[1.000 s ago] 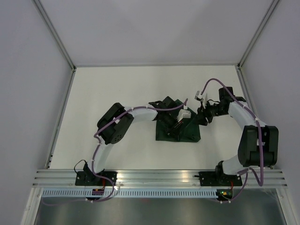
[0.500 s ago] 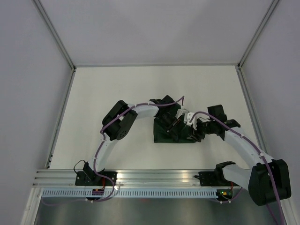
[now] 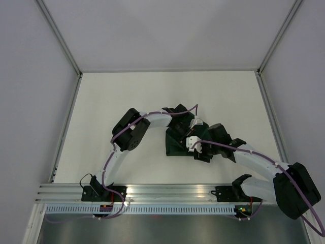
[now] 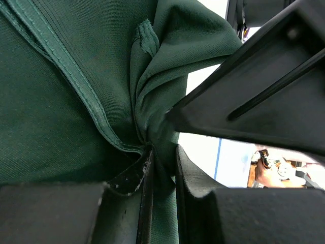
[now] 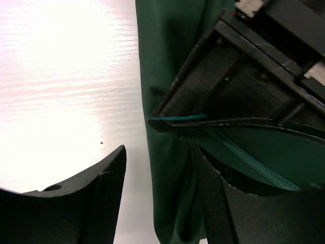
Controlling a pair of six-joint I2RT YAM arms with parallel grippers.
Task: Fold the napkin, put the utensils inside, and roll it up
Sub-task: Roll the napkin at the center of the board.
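Because the napkin [image 3: 176,147] is soft, light and floppy, I pinch a bunched fold tight in my left pincer [image 4: 162,158]. It lies in the middle of the table [image 3: 127,91]. My right pincer [image 5: 160,158] is spread wide over its edge, a good place to grab.

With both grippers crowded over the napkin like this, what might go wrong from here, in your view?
1. The left gripper pinches a bunched wad of napkin, not a flat hem, so pulling may crumple the fold.
2. The right gripper, open over the napkin's edge, sits right by the left one; they could collide.
3. No fork shows; it may lie under the cloth and get dragged.
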